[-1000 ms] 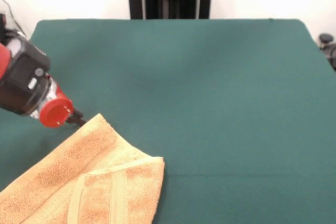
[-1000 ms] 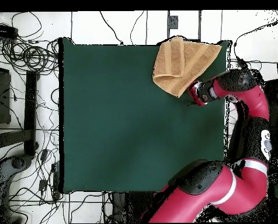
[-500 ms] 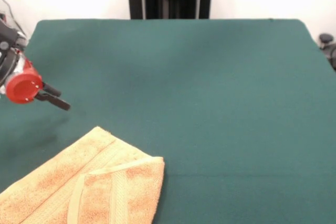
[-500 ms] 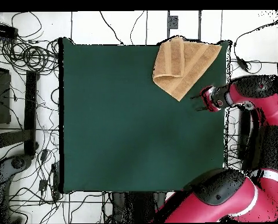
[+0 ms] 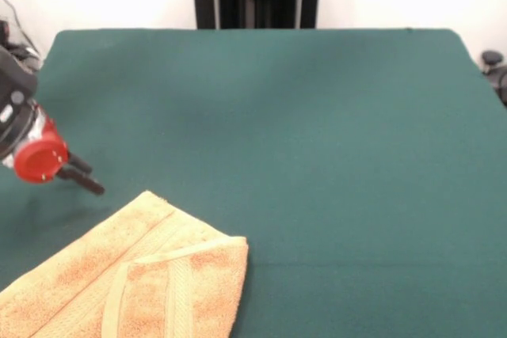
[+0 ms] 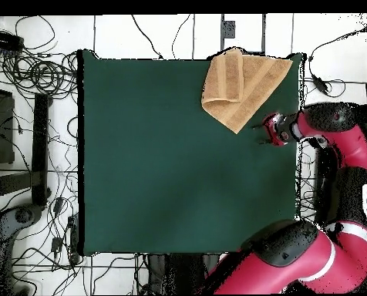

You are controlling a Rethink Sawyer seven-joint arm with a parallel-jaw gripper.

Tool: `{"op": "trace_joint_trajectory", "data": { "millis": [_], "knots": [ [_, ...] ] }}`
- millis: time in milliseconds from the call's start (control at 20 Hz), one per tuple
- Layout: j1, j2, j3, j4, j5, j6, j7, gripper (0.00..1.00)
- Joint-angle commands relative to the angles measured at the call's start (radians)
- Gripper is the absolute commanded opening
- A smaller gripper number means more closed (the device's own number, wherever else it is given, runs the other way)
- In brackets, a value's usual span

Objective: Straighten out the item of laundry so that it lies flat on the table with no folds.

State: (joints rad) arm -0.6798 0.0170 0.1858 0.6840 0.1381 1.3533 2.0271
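The golden-tan item of laundry (image 5: 135,275) lies folded at the near left of the teal table (image 5: 317,132), with one banded flap turned over on top and its lower part cut off by the picture's edge. From overhead the item of laundry (image 6: 237,85) fills the table's (image 6: 163,169) top right corner. My gripper (image 5: 89,180) hovers just left of the towel's pointed corner, a short gap away and not touching. Its two dark fingers stand open with nothing between them. Overhead, the gripper (image 6: 260,131) sits just right of the towel's lower tip.
The table's edge runs close behind the gripper. Coiled cables (image 6: 32,73) lie on the floor around the table. A small dark object (image 5: 495,69) stands beyond the table's right edge.
The gripper left the towel's corner and swung out toward the table's edge, then came back a little nearer. The towel's pointed corner has shifted a little toward the front camera; the rest has not moved.
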Motion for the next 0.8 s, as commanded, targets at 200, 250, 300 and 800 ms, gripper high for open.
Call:
{"op": "trace_joint_trajectory", "data": {
  "millis": [200,250,300,800],
  "knots": [
    [0.049,0.106,0.084,0.096,-0.011,-0.334,-0.001,1.00],
    [0.046,0.097,0.087,0.119,-0.002,-0.367,0.018,1.00],
    [0.046,0.092,0.088,0.131,0.001,-0.384,0.030,1.00],
    [0.041,0.045,0.082,0.208,0.013,-0.454,0.078,1.00]
  ]
}}
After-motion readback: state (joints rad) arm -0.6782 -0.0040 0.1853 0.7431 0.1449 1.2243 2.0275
